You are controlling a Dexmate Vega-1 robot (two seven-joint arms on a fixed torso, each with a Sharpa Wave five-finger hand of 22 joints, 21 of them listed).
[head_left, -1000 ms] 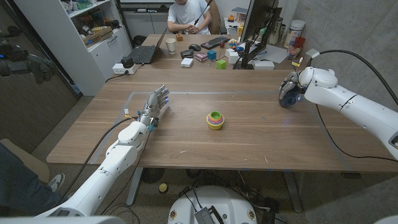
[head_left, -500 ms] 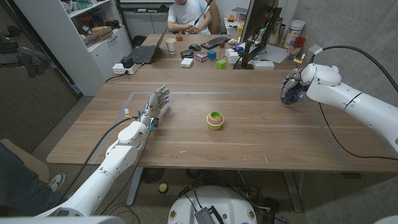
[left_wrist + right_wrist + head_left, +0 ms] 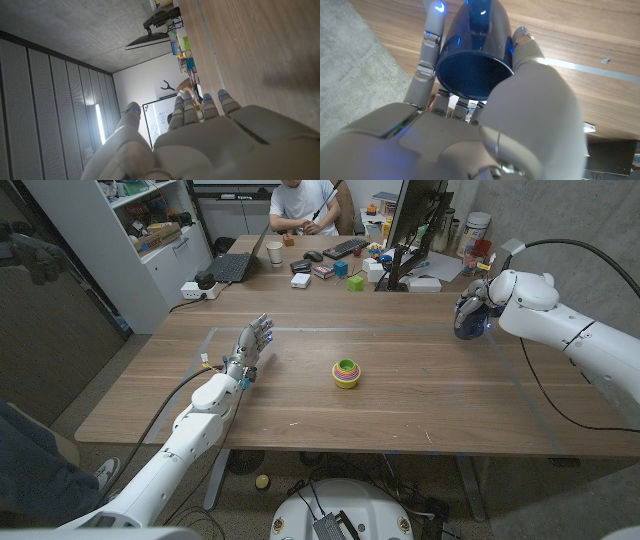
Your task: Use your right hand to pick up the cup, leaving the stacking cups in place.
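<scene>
My right hand (image 3: 473,308) holds a dark blue cup (image 3: 467,321) in the air above the table's far right part. In the right wrist view the cup (image 3: 474,55) lies on its side in the hand (image 3: 485,125), its mouth toward the camera and fingers (image 3: 431,45) wrapped around its wall. The stacking cups (image 3: 347,372), a small nest of yellow, green and pink rims, stand at the table's middle. My left hand (image 3: 250,350) is in the air above the table's left part, fingers apart and holding nothing; its back and fingers (image 3: 200,107) show in the left wrist view.
Behind the wooden table (image 3: 300,415) stands a second desk with a laptop (image 3: 232,266), a keyboard (image 3: 345,248), coloured blocks (image 3: 355,282) and a monitor (image 3: 415,220). A person (image 3: 300,205) sits at it. A white shelf unit (image 3: 150,230) stands at the far left.
My right hand has lifted the blue cup higher and a little toward the far right. The stacking cups and my left hand have not moved.
</scene>
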